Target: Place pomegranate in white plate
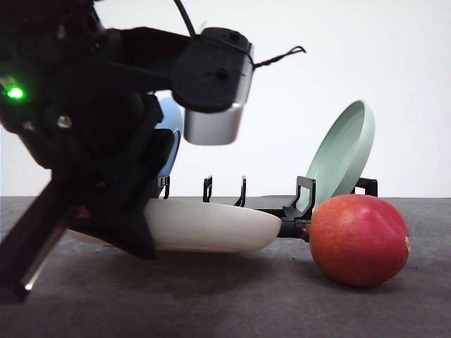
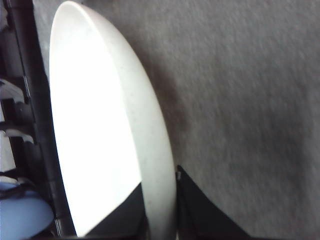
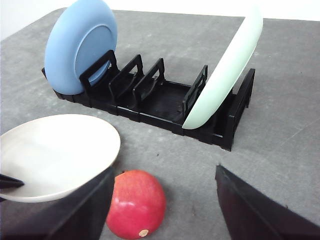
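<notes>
Pomegranate (image 1: 359, 240) beside white plate (image 1: 211, 227)

Robot lab tabletop, plain grey felt-like table (image 3: 295, 100), bare white backdrop (image 1: 394, 63), black dish rack (image 3: 165, 102) as staged prop

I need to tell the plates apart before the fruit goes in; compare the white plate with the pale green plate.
Colour: the white plate is matte cream, the pale green plate is mint.
Pose: the white plate lies near flat in front of the black rack, its rim between the left gripper's fingers; the green plate stands tilted in a rack slot.
The white plate lies closer to the pomegranate.
Both are round and shallow.
</notes>
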